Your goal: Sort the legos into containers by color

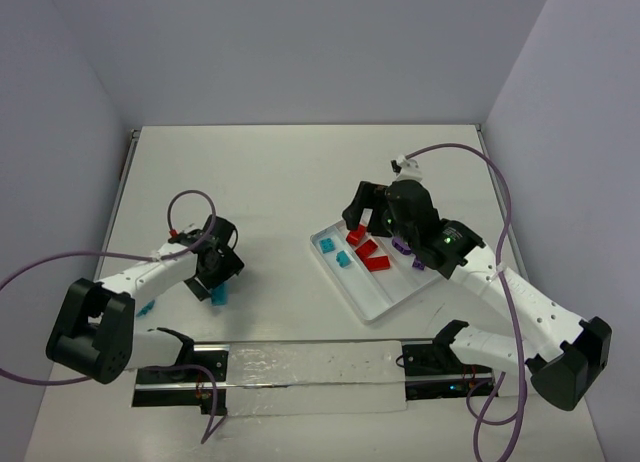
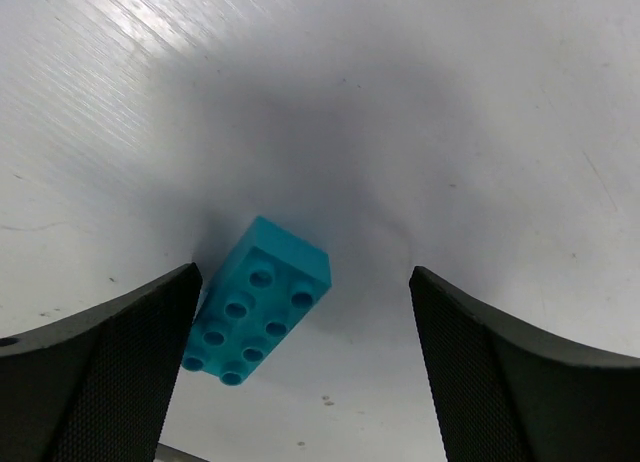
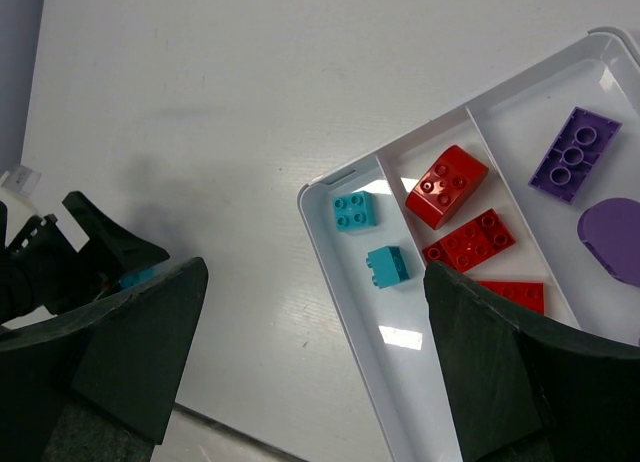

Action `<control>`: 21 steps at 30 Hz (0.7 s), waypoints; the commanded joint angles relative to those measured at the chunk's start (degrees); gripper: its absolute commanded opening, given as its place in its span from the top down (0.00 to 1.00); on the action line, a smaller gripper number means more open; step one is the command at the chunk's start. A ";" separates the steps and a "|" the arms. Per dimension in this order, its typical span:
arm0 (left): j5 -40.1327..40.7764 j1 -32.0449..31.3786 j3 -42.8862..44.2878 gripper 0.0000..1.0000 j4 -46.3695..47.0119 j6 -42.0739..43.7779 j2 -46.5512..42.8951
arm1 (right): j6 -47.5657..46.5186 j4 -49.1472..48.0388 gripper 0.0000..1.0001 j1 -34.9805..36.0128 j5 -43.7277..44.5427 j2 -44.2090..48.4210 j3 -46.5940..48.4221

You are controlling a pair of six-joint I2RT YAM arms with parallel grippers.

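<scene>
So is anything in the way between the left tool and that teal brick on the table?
Nothing visible. The teal brick lies on the table right between the open jaws of the left tool, nearer one side.

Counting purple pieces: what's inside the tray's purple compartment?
A studded purple brick and a rounded purple piece show; the right gripper covers the rest of the purple compartment.
</scene>
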State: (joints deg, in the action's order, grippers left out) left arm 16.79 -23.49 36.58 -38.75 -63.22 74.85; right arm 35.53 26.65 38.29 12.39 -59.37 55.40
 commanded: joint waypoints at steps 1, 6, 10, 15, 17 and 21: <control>-3.55 -2.85 1.30 0.12 0.81 -4.37 1.00 | -0.13 -0.95 0.04 1.03 1.56 0.20 3.46; -3.25 -5.70 1.81 0.17 1.51 -6.06 3.70 | -0.37 -0.18 0.04 1.35 2.23 0.25 3.93; -2.88 -6.74 2.79 0.29 1.61 -6.71 5.54 | -0.46 0.53 0.04 1.35 2.85 0.49 4.20; -3.78 -6.83 1.99 0.50 3.08 -7.25 4.50 | -0.62 0.87 0.04 1.50 2.99 0.31 4.91; -3.50 -6.83 2.08 0.62 3.15 -7.01 4.48 | -0.72 0.94 0.04 1.43 2.99 0.26 5.15; -2.47 -6.97 3.85 0.92 1.99 -5.45 4.90 | -1.15 1.51 0.04 1.43 3.70 0.14 5.71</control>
State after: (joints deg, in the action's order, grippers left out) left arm 14.63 -30.00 39.38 -37.80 -68.71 78.82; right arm 35.37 28.01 39.23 14.34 -59.37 58.01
